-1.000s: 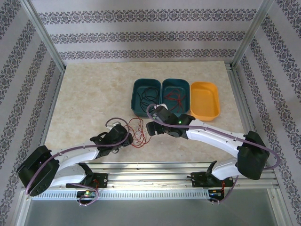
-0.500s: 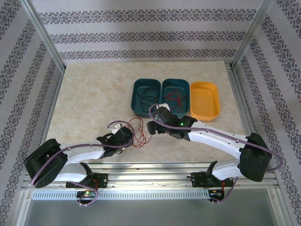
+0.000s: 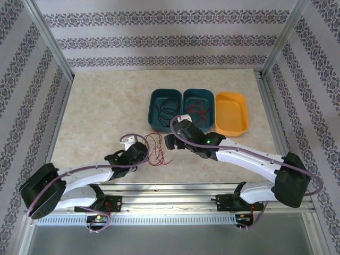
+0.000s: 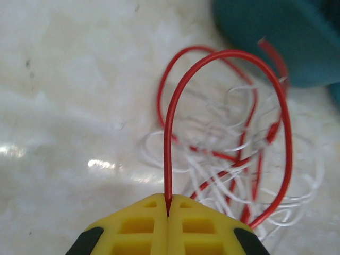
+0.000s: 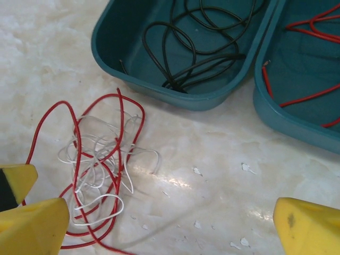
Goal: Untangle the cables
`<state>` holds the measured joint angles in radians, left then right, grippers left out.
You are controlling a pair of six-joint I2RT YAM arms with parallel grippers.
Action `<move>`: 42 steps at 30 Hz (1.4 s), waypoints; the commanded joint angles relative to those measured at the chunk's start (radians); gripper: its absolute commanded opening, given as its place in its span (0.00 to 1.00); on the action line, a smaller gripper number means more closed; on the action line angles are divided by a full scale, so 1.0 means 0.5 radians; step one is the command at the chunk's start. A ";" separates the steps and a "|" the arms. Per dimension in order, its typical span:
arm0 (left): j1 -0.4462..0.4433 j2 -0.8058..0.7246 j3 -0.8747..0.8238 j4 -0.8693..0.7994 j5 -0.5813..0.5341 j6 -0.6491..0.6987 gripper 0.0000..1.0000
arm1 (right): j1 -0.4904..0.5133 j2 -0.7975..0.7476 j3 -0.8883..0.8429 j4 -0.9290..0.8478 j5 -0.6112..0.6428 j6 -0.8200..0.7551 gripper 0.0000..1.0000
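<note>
Bare table (image 3: 101,111) left of the cable tangle (image 3: 155,149) — bins (image 3: 183,109) block behind.

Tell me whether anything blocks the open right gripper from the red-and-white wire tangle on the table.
Nothing visible: only bare marble tabletop lies between the right gripper and the tangle of thin red and white wires. The left gripper is shut on one red loop.

Fig. No writing, label, brand mark or number that I can read stands on anything in my views.
</note>
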<state>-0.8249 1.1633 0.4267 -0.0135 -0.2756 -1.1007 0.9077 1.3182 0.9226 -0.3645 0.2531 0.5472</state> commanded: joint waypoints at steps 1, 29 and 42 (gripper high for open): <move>-0.027 -0.155 -0.017 0.081 -0.138 0.230 0.00 | 0.004 -0.059 -0.044 0.116 -0.048 -0.048 0.98; -0.027 -0.510 -0.068 0.394 0.066 0.886 0.00 | -0.137 0.235 -0.160 0.789 -0.864 0.026 0.47; -0.026 -0.531 -0.086 0.401 0.076 0.882 0.00 | -0.119 0.404 -0.177 1.073 -0.930 0.119 0.17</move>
<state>-0.8249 0.9085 0.3996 0.1452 -0.2417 -0.6796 0.8421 1.5120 0.8394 0.1200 -0.1974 0.5991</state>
